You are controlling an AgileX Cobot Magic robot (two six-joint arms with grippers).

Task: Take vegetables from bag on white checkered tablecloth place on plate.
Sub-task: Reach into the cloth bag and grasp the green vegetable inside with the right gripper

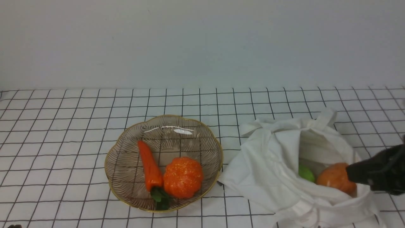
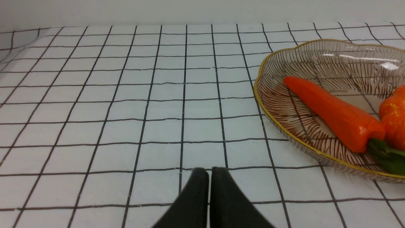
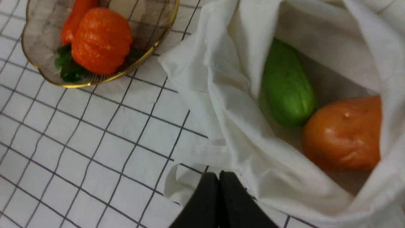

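Carrot [image 1: 150, 166] and pumpkin [image 1: 183, 177] on the plate [image 1: 177, 129], left; gourd [image 3: 286, 84] and a dull-orange round one [image 3: 343, 134] lie in the open bag [image 1: 269, 158], right, and the right hand [image 3: 218, 174], clenched on nothing at the bag's mouth, looks set for the next pick, so it must unclench and dip in, while the left hand [image 2: 208, 171] is clenched, idle.

Plain pale grey-white wall [image 1: 202, 41], smooth and matte, filling the upper part of the front view, lower edge a straight horizontal line, faintly shadowed.
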